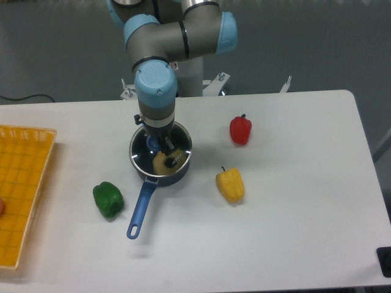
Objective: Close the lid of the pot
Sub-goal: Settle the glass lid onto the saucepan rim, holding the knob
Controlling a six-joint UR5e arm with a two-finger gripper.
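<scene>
Camera view: hand is gripping pot lid by its knob, sitting directly beneath on the pot. Risk: releasing off-centre leaves lid tilted on the rim.

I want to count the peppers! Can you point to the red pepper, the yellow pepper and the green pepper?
red pepper (241, 130), fixed camera view, middle of its body.
yellow pepper (230, 185), fixed camera view, middle of its body.
green pepper (108, 199), fixed camera view, middle of its body.

navy pot w/ blue handle; peppers: green, yellow, red; orange basket.
</scene>
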